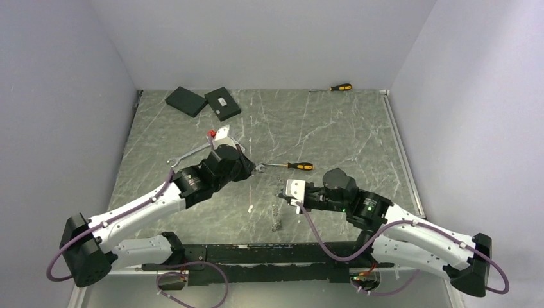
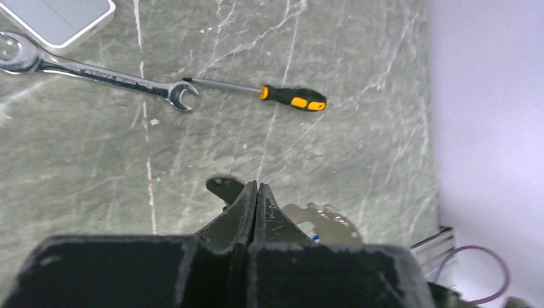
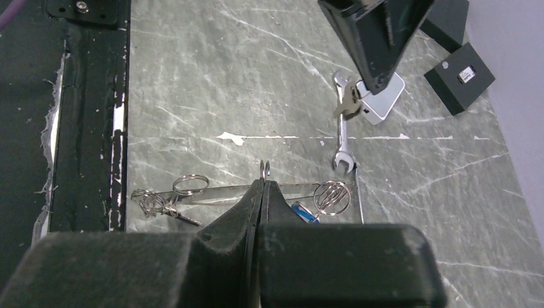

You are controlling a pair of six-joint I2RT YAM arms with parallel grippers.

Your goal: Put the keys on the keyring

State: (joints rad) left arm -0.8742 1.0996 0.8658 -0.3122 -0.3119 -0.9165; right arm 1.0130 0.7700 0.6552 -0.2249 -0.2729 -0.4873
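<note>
Grey marbled bench (image 1: 333, 128), left gripper (image 2: 256, 190) clenched on a key (image 3: 348, 104), right gripper (image 3: 262, 187) clenched on the keyring (image 3: 263, 168), seen edge-on, wrench (image 2: 96, 74) stamped with unreadable lettering, one end of the keyring hanging near the bench's front edge.

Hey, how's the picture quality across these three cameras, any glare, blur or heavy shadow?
Top view: even soft light, sharp, but the keyring is tiny. Left wrist view: glare on the wrench, the left gripper soft around its key. Right wrist view: table sharp, right gripper dark and blurred at the ring.
</note>
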